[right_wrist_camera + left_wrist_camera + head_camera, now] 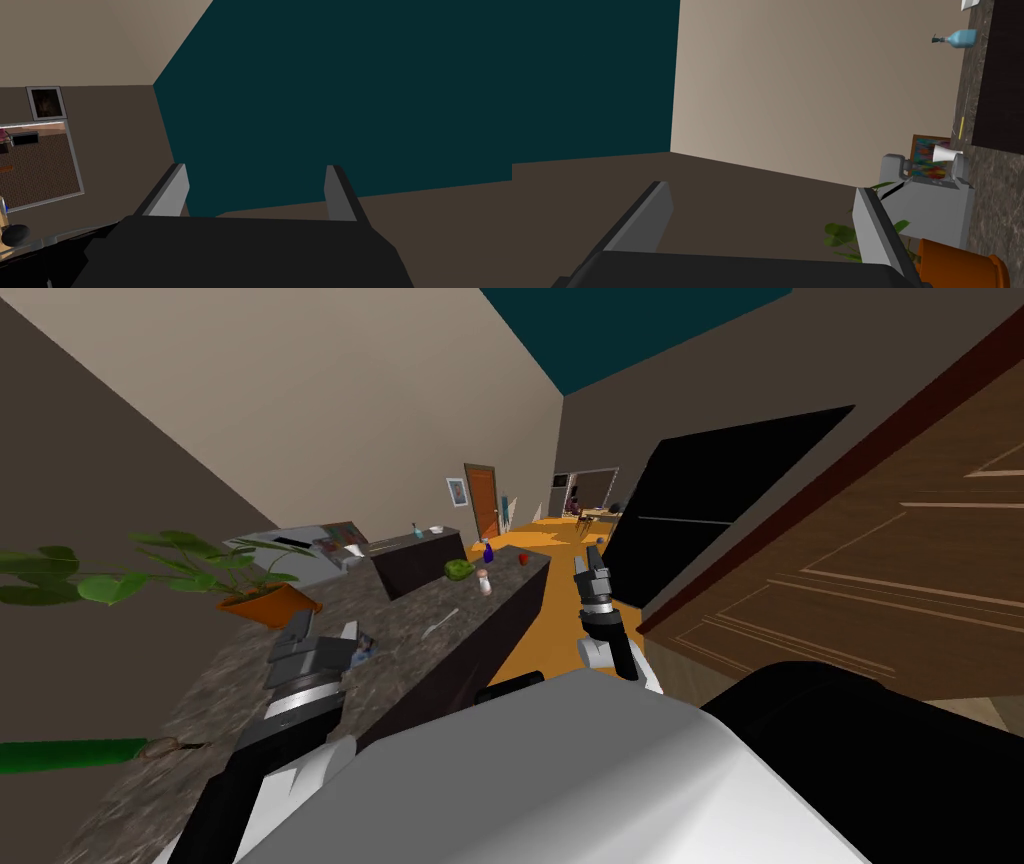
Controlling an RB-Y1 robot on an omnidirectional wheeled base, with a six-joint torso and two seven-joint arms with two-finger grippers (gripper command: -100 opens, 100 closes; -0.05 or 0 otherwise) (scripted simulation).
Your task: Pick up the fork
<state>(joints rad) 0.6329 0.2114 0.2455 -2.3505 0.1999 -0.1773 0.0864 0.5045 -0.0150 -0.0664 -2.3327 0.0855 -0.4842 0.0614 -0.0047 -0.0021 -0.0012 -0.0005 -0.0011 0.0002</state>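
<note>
The fork lies flat on the speckled worktop, ahead of the left gripper and short of the white shaker, not far from the worktop's aisle-side edge. The left gripper is spread wide and, in its wrist view, looks out at the wall and the orange plant pot rather than down at the fork. The first risk is therefore a descent made without the wrist turned over, so the blades close on nothing. The fork is thin and low, so the fingers may scrape the stone or skid it towards the edge and off. A small bluish item just beside the gripper could be knocked. The right gripper, also spread, hangs over the orange floor, well apart from all this.
</note>
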